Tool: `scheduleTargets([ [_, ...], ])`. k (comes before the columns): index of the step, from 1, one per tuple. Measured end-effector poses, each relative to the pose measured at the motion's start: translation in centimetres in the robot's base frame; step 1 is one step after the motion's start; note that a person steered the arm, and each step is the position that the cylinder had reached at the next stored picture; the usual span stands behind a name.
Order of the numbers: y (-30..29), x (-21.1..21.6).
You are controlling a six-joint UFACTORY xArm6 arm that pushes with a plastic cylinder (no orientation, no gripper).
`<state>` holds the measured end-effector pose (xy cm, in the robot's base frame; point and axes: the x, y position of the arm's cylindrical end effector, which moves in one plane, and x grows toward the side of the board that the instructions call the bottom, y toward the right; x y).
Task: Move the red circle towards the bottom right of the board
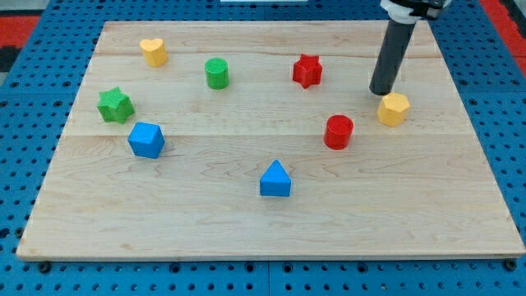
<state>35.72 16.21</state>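
The red circle (338, 131) stands on the wooden board (271, 222), right of centre. My tip (381, 92) rests on the board up and to the right of the red circle, apart from it. The tip is just up-left of the yellow hexagon (394, 108), very close to it. The dark rod rises from the tip to the view's top edge.
A red star (307, 71) is above the red circle. A blue triangle (275, 179) lies below-left of it. A green circle (217, 73), yellow heart (153, 52), green star (115, 105) and blue cube (146, 139) sit on the left half.
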Motion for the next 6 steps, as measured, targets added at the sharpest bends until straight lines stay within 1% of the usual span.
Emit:
scheduleTargets([
  [1, -9.9, -0.7],
  [2, -13.7, 3.3],
  [3, -11.5, 7.0],
  [4, -10.8, 4.3],
  [5, -6.9, 6.7],
  [6, -7.4, 8.8],
])
